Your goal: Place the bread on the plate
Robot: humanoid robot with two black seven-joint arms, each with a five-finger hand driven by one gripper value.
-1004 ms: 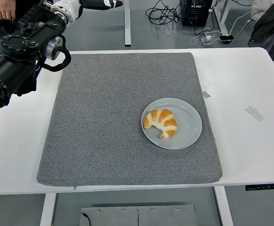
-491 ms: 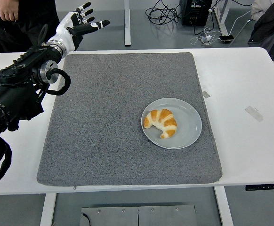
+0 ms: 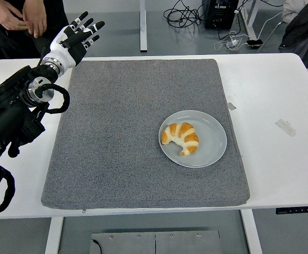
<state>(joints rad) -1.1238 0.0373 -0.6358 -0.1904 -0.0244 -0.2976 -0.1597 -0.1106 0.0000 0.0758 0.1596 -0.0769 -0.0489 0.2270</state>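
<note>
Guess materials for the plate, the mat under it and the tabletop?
Plate: pale grey-blue, smooth with a soft sheen, so likely glazed ceramic, possibly melamine.
Mat: grey, speckled and matte with rounded corners, looks like felt or dense foam.
Table: flat white, even and slightly glossy, probably laminate.

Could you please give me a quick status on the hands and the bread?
Left hand open, empty, over table's far left corner. Right hand not in view. Bread lying on plate. Nothing in the way.
</note>
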